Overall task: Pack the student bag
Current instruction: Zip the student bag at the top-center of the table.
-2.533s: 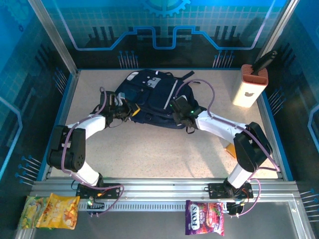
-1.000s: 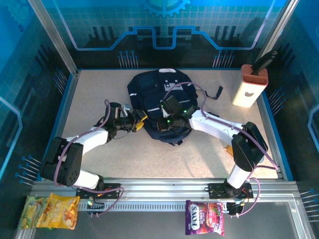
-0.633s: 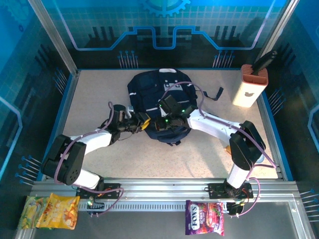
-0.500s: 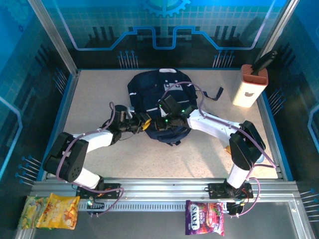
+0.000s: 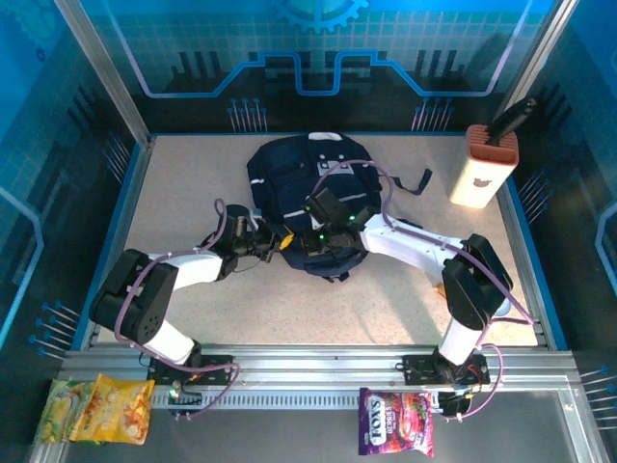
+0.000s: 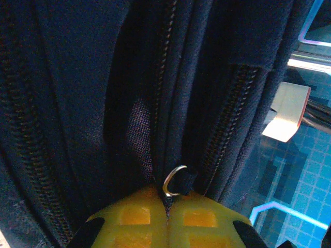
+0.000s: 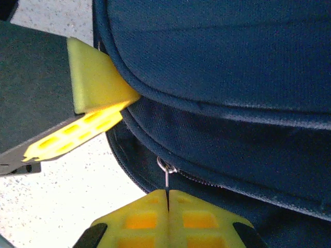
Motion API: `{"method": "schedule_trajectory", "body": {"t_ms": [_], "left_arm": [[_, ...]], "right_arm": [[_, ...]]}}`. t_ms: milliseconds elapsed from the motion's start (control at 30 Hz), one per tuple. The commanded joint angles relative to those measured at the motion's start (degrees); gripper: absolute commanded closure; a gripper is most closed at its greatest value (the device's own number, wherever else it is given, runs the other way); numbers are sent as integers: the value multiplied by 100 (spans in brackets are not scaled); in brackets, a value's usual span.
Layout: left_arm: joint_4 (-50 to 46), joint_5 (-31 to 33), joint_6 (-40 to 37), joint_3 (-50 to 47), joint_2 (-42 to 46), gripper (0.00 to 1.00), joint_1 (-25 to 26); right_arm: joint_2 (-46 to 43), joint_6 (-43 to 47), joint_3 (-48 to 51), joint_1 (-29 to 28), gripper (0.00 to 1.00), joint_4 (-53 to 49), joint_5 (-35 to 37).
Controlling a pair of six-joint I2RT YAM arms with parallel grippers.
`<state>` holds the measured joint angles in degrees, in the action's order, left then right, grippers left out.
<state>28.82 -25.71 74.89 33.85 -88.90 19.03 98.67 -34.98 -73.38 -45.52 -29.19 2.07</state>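
The student bag, dark navy with white stripes, lies in the middle of the table. My left gripper presses against its near left edge. In the left wrist view this gripper is shut, and a metal zipper ring pokes out from between its yellow fingertips. My right gripper rests on the bag's near end. It is shut on a thin metal zipper pull that hangs from the bag's seam. The left gripper's yellow fingers touch the bag just to the left.
A white and orange box with a dark handle sticking out stands at the back right. A small orange item lies by the right arm. Snack packets, yellow and purple, lie beyond the front rail.
My left gripper has slid right up to the bag's edge and shut on the zipper ring. The right gripper has stayed shut on its pull. The bag has turned and shifted clearly.
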Motion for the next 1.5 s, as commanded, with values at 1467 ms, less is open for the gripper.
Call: {"method": "schedule_trajectory", "body": {"t_ms": [1467], "left_arm": [[-153,150,-391,86,313,100,-132]], "right_arm": [[-279,-120,354,-93,100,-801,1996]]}}
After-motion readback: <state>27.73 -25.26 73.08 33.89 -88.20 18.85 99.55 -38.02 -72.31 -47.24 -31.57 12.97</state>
